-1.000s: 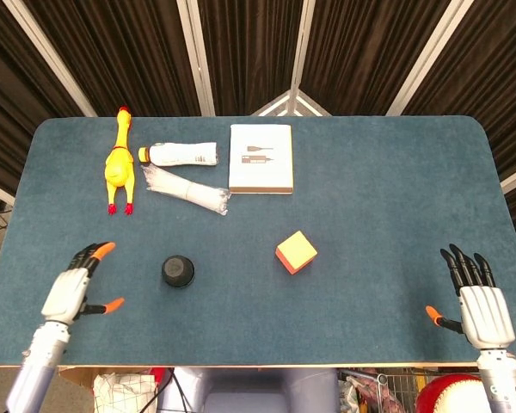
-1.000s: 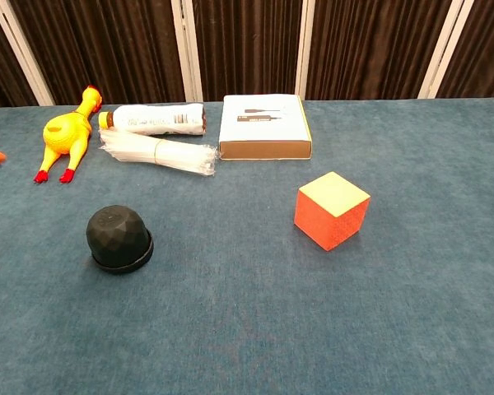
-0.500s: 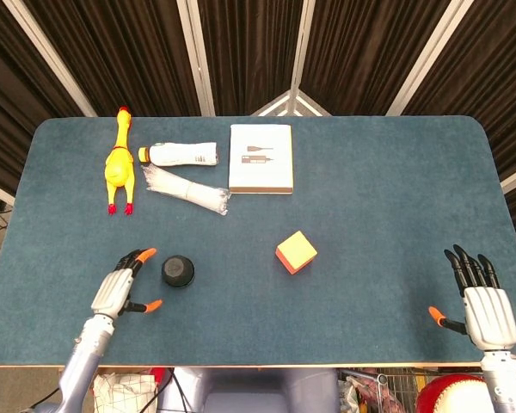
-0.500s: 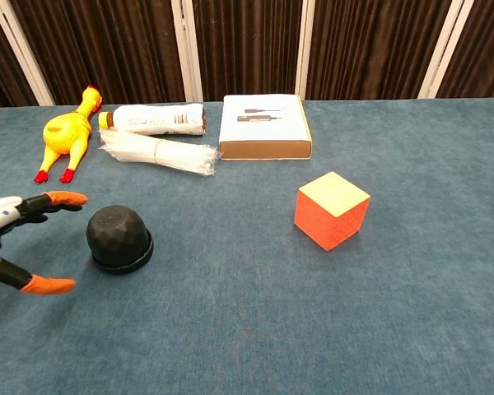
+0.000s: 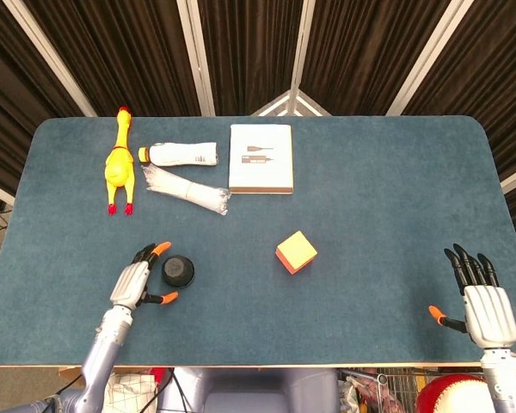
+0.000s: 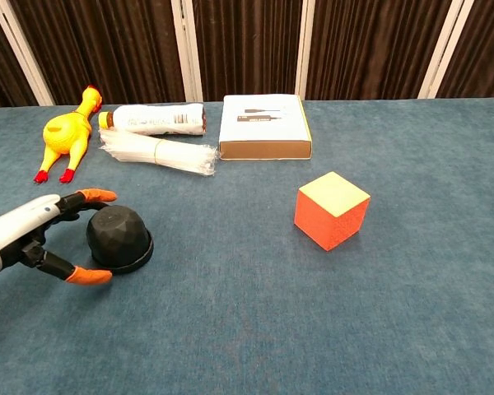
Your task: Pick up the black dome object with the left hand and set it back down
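The black dome (image 5: 178, 271) (image 6: 119, 238) sits on the blue table, left of the middle and near the front. My left hand (image 5: 138, 280) (image 6: 33, 234) is right beside it on its left, open, with its orange-tipped fingers spread around the dome's near and far sides. I cannot tell whether a fingertip touches the dome. My right hand (image 5: 486, 301) hovers open above the table's front right corner, far from the dome; the chest view does not show it.
An orange cube (image 5: 296, 252) (image 6: 332, 209) stands right of the dome. At the back left lie a yellow rubber chicken (image 5: 119, 165), a white bottle (image 5: 182, 154), a clear plastic-wrapped bundle (image 5: 186, 189) and a flat box (image 5: 261, 158).
My left hand has moved right, from the table's front left edge up to the dome, and its fingers now bracket it. The right hand has barely moved.
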